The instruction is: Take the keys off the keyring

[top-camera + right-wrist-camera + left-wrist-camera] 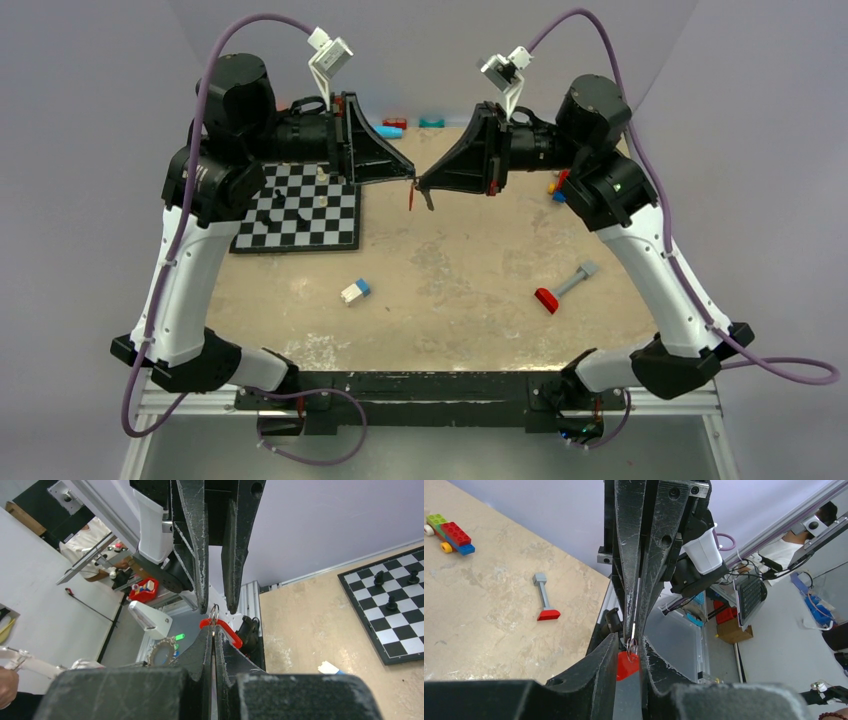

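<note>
Keyring (214, 614) of thin silver wire, red plastic tag (627, 666) attached, is pinched by the scuffed black right claw (214, 632); the left claw (216, 607) is narrowly parted.

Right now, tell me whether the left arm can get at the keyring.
Likely yes: the keyring sits between the open fingertips of the left pincer, with nothing in between. The right pincer grips it from the opposite side.

counter (460, 250): beige, scuffed | chessboard (300, 212): flat on it, pieces (380, 578) standing | blue-white brick (355, 291): near chessboard's near-right corner | red-grey toy (562, 288): well right of chessboard
</note>
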Robot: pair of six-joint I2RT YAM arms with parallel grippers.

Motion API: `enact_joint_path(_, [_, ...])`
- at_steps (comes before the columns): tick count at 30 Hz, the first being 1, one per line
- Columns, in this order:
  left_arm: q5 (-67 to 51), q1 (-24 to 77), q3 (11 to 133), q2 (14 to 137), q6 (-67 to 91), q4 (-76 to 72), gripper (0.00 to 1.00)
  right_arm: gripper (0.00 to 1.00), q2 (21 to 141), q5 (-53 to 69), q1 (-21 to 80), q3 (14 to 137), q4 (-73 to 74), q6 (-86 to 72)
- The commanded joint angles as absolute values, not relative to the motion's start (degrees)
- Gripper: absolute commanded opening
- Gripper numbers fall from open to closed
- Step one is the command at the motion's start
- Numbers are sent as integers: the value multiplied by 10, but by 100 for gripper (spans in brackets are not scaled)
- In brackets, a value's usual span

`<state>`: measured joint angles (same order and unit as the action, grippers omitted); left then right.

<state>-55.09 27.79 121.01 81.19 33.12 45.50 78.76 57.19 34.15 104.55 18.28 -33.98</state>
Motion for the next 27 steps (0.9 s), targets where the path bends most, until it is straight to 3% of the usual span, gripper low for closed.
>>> enact_joint_path(1, [-553, 280, 1216, 810, 322, 446, 27, 0, 788, 587, 341, 1063, 157, -333])
enact_joint_path(5, [-555, 280, 1217, 810, 321, 445, 27, 0, 789, 587, 341, 1064, 157, -332])
enact_joint_path(12, [-559, 280, 1212, 807, 318, 447, 18, 0, 789, 580, 340, 1067, 156, -330])
enact_joint_path(18, [-556, 280, 1211, 804, 314, 453, 0, 0, 787, 576, 340, 1065, 154, -330])
enact_joint_path(24, [-555, 280, 1211, 800, 310, 452, 0, 0, 783, 563, 340, 1055, 138, -342])
enact_joint_path(25, [-554, 280, 1212, 800, 311, 451, 0, 1, 782, 563, 341, 1046, 123, -354])
enact_joint_path(27, [-550, 280, 1212, 798, 311, 448, 0, 17, 776, 563, 341, 1023, 82, -383])
